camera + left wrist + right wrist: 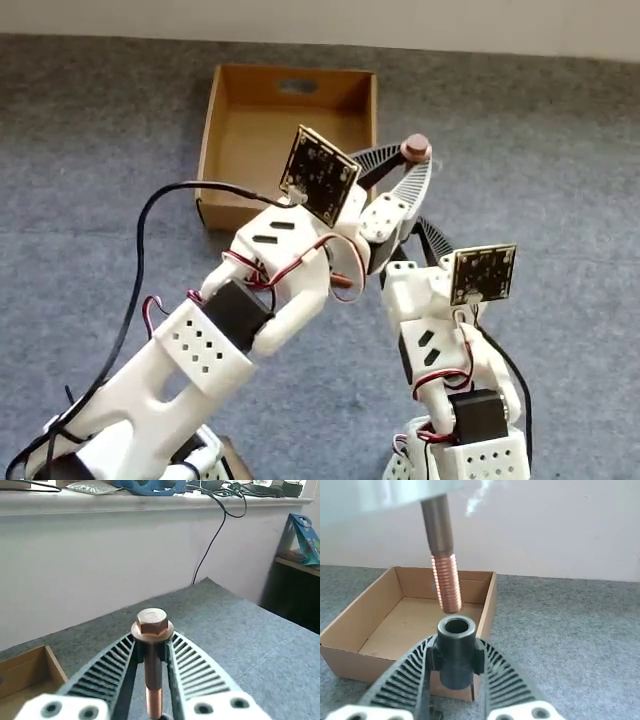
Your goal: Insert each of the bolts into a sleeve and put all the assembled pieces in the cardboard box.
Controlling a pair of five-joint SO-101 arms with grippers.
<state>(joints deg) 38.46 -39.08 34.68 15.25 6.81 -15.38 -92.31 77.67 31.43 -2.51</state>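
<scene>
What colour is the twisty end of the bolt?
The bolt's threaded end is shiny copper, best seen in the right wrist view, above the dark sleeve.

The copper-coloured bolt [152, 630] points its threaded tip at the open hole of the dark upright sleeve [455, 652], just above it, not yet inside. The brown cardboard box [213, 130] stands open close by.

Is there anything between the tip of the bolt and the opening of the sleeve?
Nothing. In the right wrist view the bolt hangs with its threaded tip just above the open mouth of the sleeve, and the small gap is bare.
</scene>
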